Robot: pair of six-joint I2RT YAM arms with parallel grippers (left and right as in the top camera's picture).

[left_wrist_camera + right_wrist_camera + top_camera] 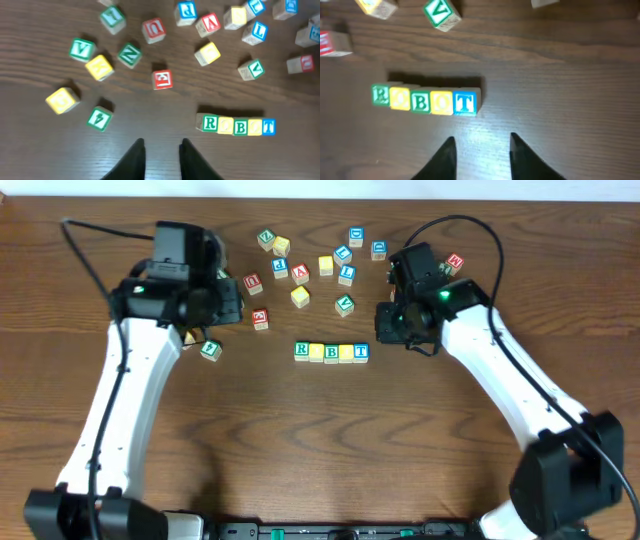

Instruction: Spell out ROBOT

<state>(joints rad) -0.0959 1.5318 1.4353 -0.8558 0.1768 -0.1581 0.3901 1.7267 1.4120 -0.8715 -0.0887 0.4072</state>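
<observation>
A row of five letter blocks reading R O B O T (331, 352) lies at the table's middle: green R (302, 350), yellow O, green B, yellow O, blue T (361, 352). It also shows in the left wrist view (239, 125) and the right wrist view (426, 100). My left gripper (162, 145) is open and empty, above the table left of the row. My right gripper (482, 141) is open and empty, just right of the T block, not touching it.
Several loose letter blocks lie scattered behind the row, among them a green V (344, 305), a yellow block (300, 296), a red block (260, 319) and a green block (210, 350) near the left arm. A red block (454, 262) lies at the far right.
</observation>
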